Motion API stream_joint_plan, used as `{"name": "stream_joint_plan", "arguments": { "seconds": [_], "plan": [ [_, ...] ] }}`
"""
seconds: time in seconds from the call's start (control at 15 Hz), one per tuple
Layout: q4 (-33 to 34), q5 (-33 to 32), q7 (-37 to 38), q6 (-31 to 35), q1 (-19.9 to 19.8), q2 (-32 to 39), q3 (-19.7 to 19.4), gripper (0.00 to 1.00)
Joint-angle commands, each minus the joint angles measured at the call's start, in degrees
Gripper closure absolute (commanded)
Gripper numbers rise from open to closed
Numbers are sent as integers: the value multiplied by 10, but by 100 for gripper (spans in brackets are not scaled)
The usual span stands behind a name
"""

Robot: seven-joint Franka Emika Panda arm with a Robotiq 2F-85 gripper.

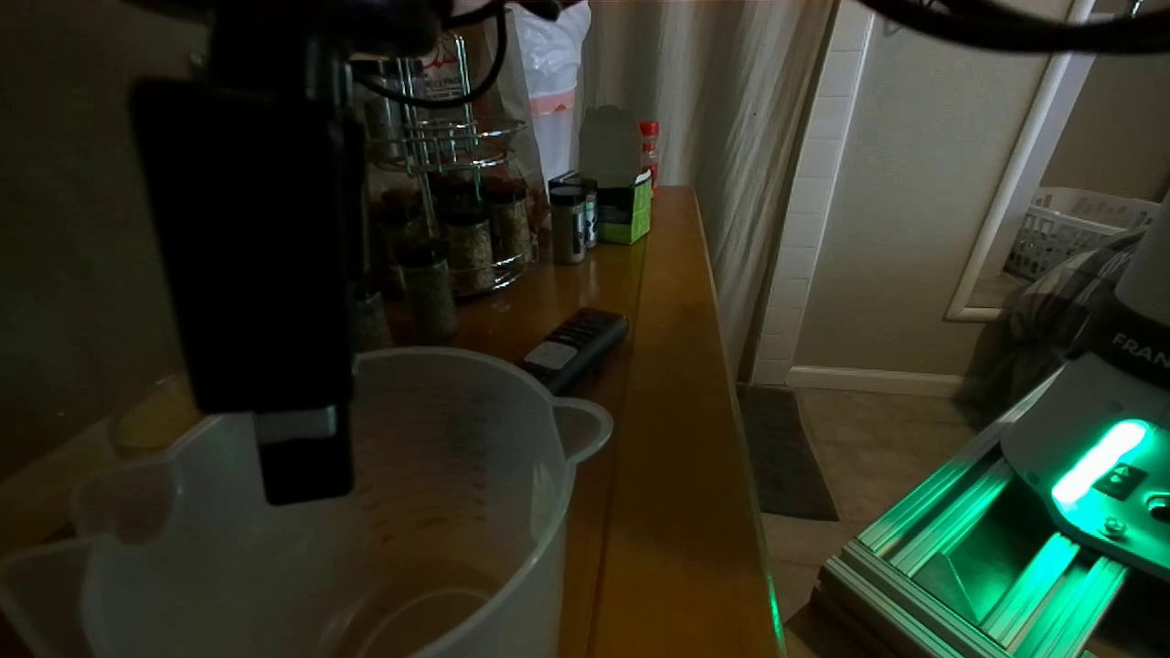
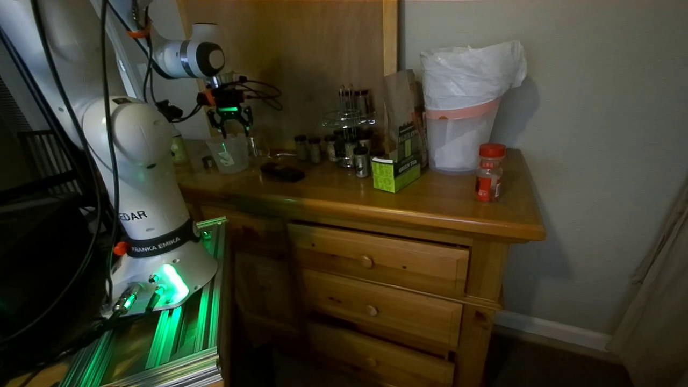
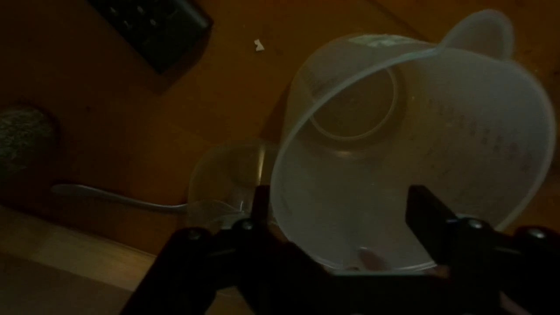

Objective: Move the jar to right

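A translucent whitish plastic measuring jug [image 2: 231, 158], round, tapered and wide-rimmed, stands upright on a brown wooden bench [image 2: 325, 186] with drawers, toward the left in an exterior view; above it hangs the black two-fingered end effector [image 2: 236, 134] of a white robot arm [image 2: 142, 177], pointing down, its fingers set wide apart and gripping nothing; in the wrist view the finger at the left appears just outside the jug's rim and the finger at the right over its mouth, a stance seemingly chosen so the thin wall can slip between them; whether either finger touches the plastic, I cannot tell.

Close by the jug is a clear round cup [image 3: 214, 175], with a thin grey metal handle [image 3: 118, 199] reaching to it; a descending finger might nudge that cup; a flat black remote [image 2: 282, 172] lies just to the right, so a straight slide would probably meet it, and lifting or steering round looks wiser; farther right stand a silver wire rack [image 2: 349, 119], small dark-lidded spice jars [image 2: 361, 163] and a lime-green and black cardboard tea box [image 2: 395, 174], likely simply stored there.
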Motion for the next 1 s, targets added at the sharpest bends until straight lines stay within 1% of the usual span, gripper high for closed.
{"name": "stream_joint_plan", "arguments": {
  "seconds": [0.0,0.07,0.2,0.27,0.53,0.6,0.93],
  "plan": [
    [-6,7,2,56,9,25,-5,34],
    [-7,1,6,64,8,28,-4,48],
    [-7,-2,8,76,7,33,-4,62],
    [-8,-6,12,77,6,31,-4,70],
    [-15,-13,26,59,5,14,-3,97],
    [-16,-15,32,54,5,12,-3,100],
    [-23,34,58,8,13,-34,-8,99]
  ]
}}
